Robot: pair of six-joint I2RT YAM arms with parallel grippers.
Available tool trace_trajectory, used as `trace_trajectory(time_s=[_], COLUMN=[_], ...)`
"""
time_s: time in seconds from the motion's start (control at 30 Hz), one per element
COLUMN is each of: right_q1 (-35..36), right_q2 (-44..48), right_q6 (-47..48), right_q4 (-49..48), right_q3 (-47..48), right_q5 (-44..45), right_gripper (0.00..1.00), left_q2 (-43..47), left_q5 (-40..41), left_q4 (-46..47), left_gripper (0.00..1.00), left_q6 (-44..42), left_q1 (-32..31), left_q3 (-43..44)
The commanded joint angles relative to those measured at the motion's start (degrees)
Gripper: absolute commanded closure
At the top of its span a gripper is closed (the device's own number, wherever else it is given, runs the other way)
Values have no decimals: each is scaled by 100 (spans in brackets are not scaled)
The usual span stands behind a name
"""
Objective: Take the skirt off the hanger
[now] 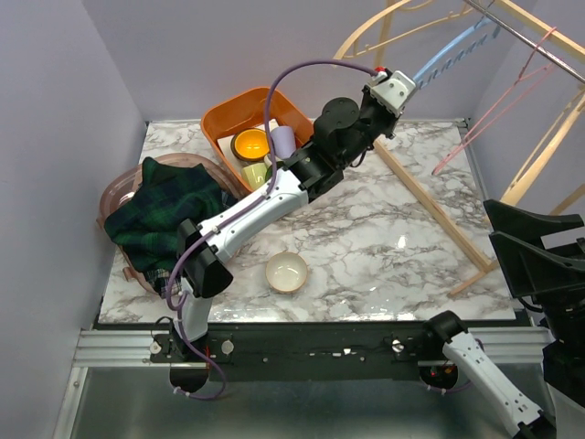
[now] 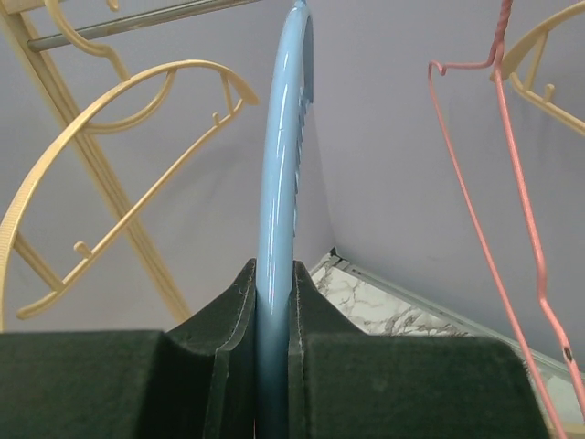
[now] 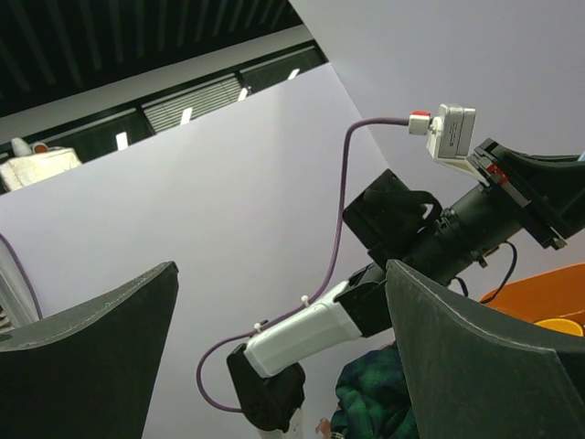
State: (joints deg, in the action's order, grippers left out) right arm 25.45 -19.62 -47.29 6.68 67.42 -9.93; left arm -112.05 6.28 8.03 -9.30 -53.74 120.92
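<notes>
**Left hand on blue hanger; skirt on table at 9 o'clock**

Clock read on the top view, dial centred on the table.

Counts:
- Skirt: one, dark green plaid. It lies bunched at 9 o'clock, over a pink basket, well apart from the hangers.
- Blue hanger: one, at 1 o'clock, up near the metal rail.
- Pink wire hanger: one, just right of the blue one.
- Wooden hangers: at least two; the exact count is unclear.
- Orange bin: one, at 11 o'clock, holding at least four pieces: yellow bowl, lavender cup, pale green cup, dark green cup.
- Cream bowl: one, at 6 o'clock, standing alone.

Hands:
- Left hand: narrow, both pads pressed on the blue hanger's arm.
- Right hand: spread wide, holding nothing, off the table's edge at 4 o'clock.

Edges and room:
- The skirt sits against the left wall, with its hem at the table's left edge.
- The rack's wooden foot bar crosses the marble from 12 toward 4 o'clock.
- Bare marble lies between the cream bowl and that bar.
- The left arm spans from 7 to 1 o'clock, passing over the bin's near corner.
</notes>
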Motion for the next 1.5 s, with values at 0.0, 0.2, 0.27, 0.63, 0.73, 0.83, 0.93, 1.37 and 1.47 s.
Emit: trace_trajectory(time_s=[0.0,0.2,0.27,0.63,0.73,0.83,0.93,1.37,1.47], right_q1=[21,21,21,21,21,21,21,21,21], right_q2=[204,160,116,-560,-815,-973,-1044,-1220,-1053], right_q6=[132,124,106,904,1519,2038,2320,2690,2698], right_q4=[106,377,457,2020,2793,3199,3366,3350,2998], right_q3=[-44,52,105,1070,1405,1520,1564,827,449], right_q5=[79,211,237,387,492,528,257,-711,-1133], right_gripper=[0,0,0,0,0,0,0,0,0], left_q2=[-316,-678,-625,1287,2157,3090,3993,6765,7073], left_q5=[-75,-40,13,198,259,321,137,-92,-83], left_q4=[357,164,207,191,-55,-371,-600,-1383,-1322], left_gripper=[100,100,100,15,1,1,1,1,1], left_q6=[113,200,262,297,411,745,929,1387,1413], left_q1=[-14,-14,-14,-14,-14,-23,-23,-23,-23], left_q3=[677,1048,786,-1359,-2220,-3011,-3715,-5736,-6210])
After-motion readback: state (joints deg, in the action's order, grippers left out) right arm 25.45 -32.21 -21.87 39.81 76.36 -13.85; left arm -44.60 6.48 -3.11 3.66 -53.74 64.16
